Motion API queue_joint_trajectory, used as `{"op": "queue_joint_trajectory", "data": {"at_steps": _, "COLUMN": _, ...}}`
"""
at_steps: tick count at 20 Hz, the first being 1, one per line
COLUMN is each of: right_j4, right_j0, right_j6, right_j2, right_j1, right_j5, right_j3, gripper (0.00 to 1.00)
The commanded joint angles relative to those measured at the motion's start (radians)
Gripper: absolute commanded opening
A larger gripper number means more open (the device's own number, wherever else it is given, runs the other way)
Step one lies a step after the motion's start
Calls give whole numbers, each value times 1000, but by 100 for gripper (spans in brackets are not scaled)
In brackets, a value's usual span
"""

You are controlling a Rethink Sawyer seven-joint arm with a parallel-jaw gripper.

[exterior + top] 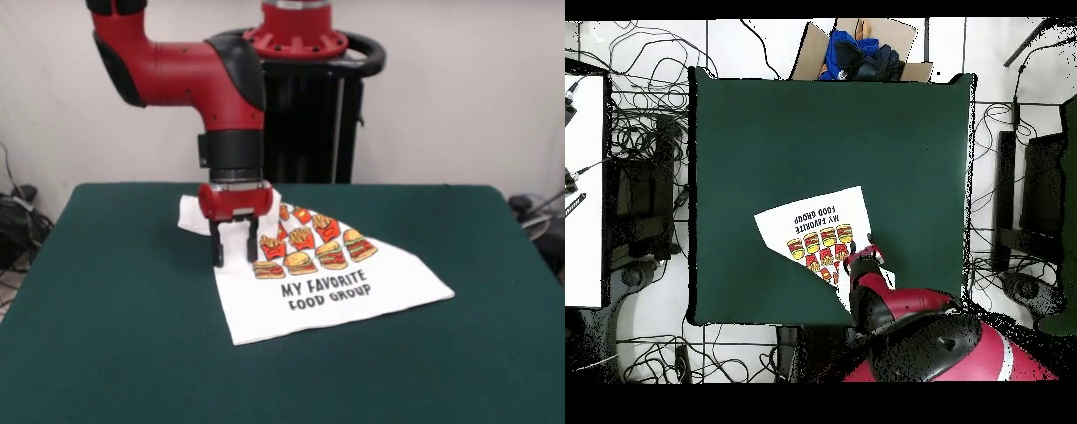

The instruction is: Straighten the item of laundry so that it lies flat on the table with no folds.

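Observation:
The item of laundry (335, 291), a white T-shirt with burgers, fries and "MY FAVORITE FOOD GROUP", lies on the dark green table (106, 309), slightly toward the robot's side. Its lower part lies flat, and its far part near the pedestal looks bunched and folded. My gripper (235, 256) points down at a tilt at the shirt's edge on my right, level with the printed food. Its fingers stand apart, with white cloth showing between them and the tips at the cloth. In the overhead view the gripper (868, 248) is at the right edge of the shirt (810, 225), and my arm hides the shirt's near corner.
A cardboard box with blue cloth (860, 55) sits just beyond the table's far edge (825, 85) in the overhead view. Cables lie on the floor around the table. A white surface (583, 190) stands at the left. The black pedestal (309, 115) stands behind the table.

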Motion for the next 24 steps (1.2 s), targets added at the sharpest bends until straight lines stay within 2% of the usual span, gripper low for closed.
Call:
{"op": "queue_joint_trajectory", "data": {"at_steps": 1, "right_j4": -19, "right_j0": 1, "right_j6": 137, "right_j2": 32, "right_j1": 45, "right_j5": 114, "right_j3": -130, "gripper": 100}}
{"op": "queue_joint_trajectory", "data": {"at_steps": 9, "right_j4": -24, "right_j0": -1, "right_j6": 133, "right_j2": 44, "right_j1": 44, "right_j5": 143, "right_j3": -127, "gripper": 100}}
{"op": "queue_joint_trajectory", "data": {"at_steps": 10, "right_j4": -25, "right_j0": -1, "right_j6": 133, "right_j2": 46, "right_j1": 43, "right_j5": 145, "right_j3": -127, "gripper": 0}}
{"op": "queue_joint_trajectory", "data": {"at_steps": 19, "right_j4": -22, "right_j0": 2, "right_j6": 134, "right_j2": 48, "right_j1": 38, "right_j5": 153, "right_j3": -118, "gripper": 0}}
{"op": "queue_joint_trajectory", "data": {"at_steps": 24, "right_j4": 7, "right_j0": 18, "right_j6": 143, "right_j2": 17, "right_j1": 6, "right_j5": 143, "right_j3": -94, "gripper": 0}}
